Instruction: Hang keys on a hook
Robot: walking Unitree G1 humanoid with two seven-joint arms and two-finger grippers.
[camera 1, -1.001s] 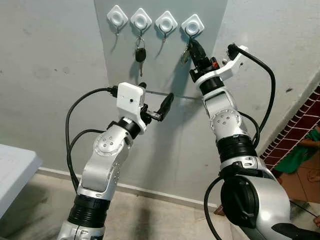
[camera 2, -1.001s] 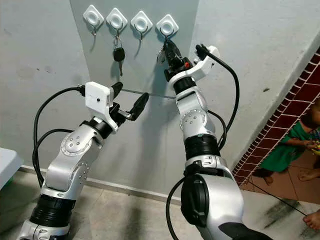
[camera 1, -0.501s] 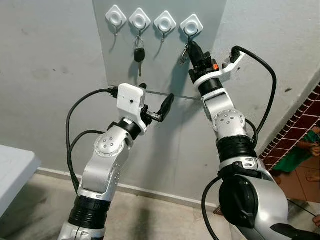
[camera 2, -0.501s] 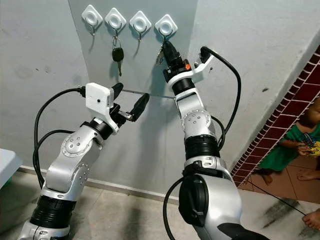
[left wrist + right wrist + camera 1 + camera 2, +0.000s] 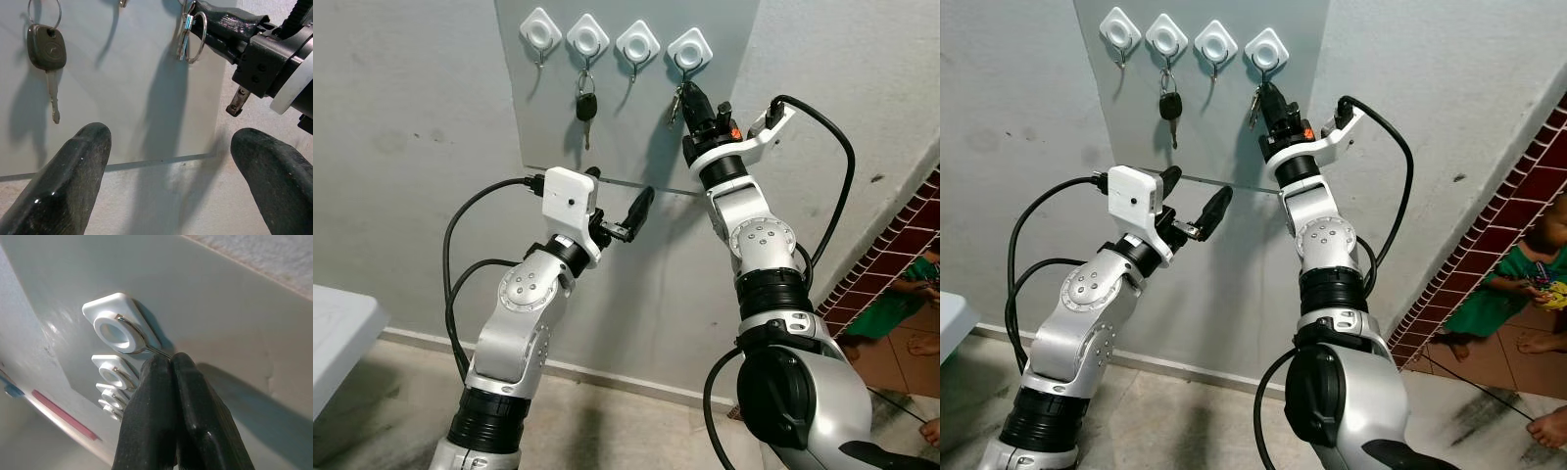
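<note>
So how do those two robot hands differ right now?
The right hand is raised to the rightmost hook on the wall, while the left hand sits lower, below the row of hooks. The right hand's fingers are pressed together on a key ring; the left hand's fingers are spread apart and hold nothing. Both have two long black fingers.

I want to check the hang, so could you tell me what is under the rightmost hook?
The right gripper pinches a key ring just below the rightmost hook. Whether the ring sits on the hook is hidden.
</note>
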